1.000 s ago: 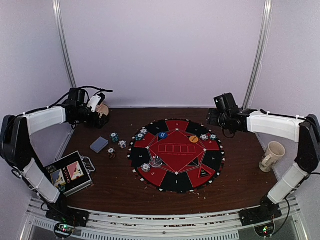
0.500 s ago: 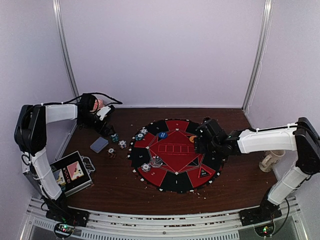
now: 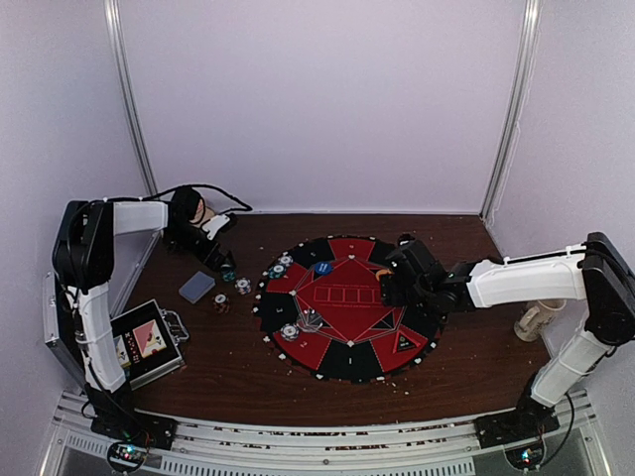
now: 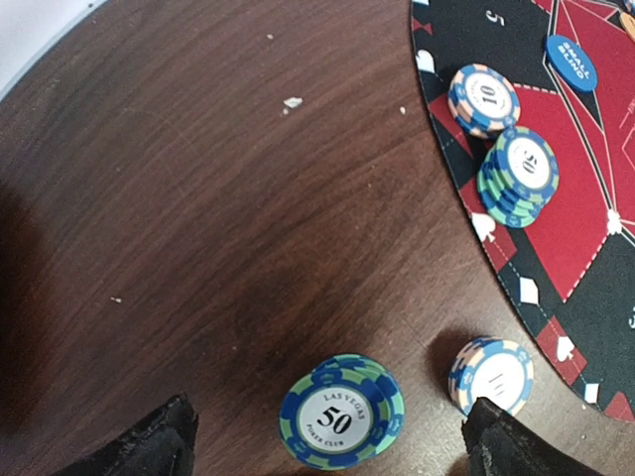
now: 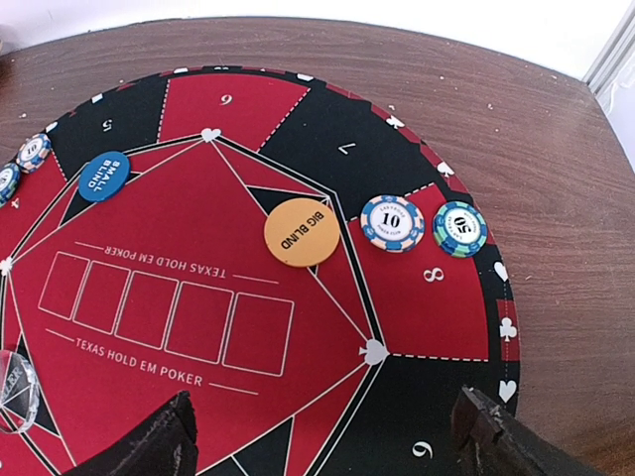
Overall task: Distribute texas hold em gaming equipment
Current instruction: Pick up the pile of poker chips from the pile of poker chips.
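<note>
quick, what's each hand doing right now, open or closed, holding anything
left hand: open, holding nothing, over a chip stack on the table
right hand: open, holding nothing, over the poker mat

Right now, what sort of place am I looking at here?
Probably a robot test booth rather than a real card room: plain white walls on metal posts enclose a small wooden table, with a Texas Hold'em mat and poker chips laid out.
</note>
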You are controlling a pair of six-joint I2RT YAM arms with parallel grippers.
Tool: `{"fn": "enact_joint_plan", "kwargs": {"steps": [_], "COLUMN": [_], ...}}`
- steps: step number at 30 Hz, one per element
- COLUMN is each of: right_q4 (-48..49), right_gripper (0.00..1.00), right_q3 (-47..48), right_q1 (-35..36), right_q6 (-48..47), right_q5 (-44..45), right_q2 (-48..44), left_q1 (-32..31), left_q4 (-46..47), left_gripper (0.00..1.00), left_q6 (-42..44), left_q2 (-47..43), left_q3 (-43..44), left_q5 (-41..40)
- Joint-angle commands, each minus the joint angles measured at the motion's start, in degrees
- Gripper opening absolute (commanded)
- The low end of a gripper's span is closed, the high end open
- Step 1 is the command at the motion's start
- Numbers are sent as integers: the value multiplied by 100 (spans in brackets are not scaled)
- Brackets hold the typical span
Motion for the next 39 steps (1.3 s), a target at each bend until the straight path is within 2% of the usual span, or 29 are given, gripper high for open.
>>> {"fn": "enact_joint_plan", "kwargs": {"steps": [1,10,24,39], "right_q4": [75,102,127,141], "right_gripper": [90,90,90,90], "right_q3": [44,49,49,37], "right_q1": [45,62,65,74], "right_q6": [-10,-10,-1,11], "right_q5": [204,202,198,176], "right_q2": [9,49,78,53], "left_q1": [56,60,56,56], "left_q4": [-323,-668,-745,-756], "left_gripper": [96,91,80,74], "left_q6": [341,763,790,774], "left_q2": [176,269,460,546], "left_q3": [200,226,480,510], "left_q5": [215,150,161,35]}}
